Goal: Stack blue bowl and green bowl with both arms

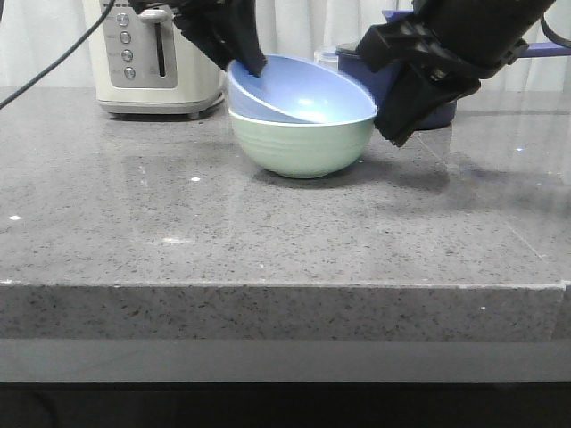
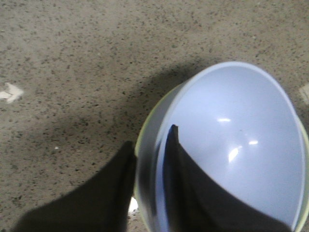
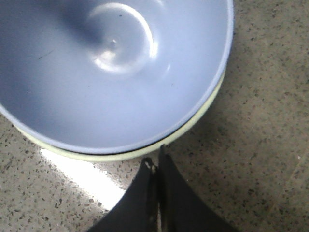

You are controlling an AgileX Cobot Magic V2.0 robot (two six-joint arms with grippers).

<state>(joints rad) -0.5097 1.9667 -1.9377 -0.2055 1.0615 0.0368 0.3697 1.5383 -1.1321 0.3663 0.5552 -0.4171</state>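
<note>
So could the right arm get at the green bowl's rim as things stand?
Probably yes: the right gripper, shut and empty, sits just outside the green bowl with nothing between them, though the tilted blue bowl covers most of its rim.

I can read no text, brand or number anywhere; the toaster (image 1: 152,55) behind my left arm carries round buttons (their markings too small to make out).

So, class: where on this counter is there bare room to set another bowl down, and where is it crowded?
Bare: the front of the counter, from the green bowl to the near edge, and the strip left of it below the toaster. Crowded: the back, where the blue bowl, both grippers and a dark pot cluster.
</note>
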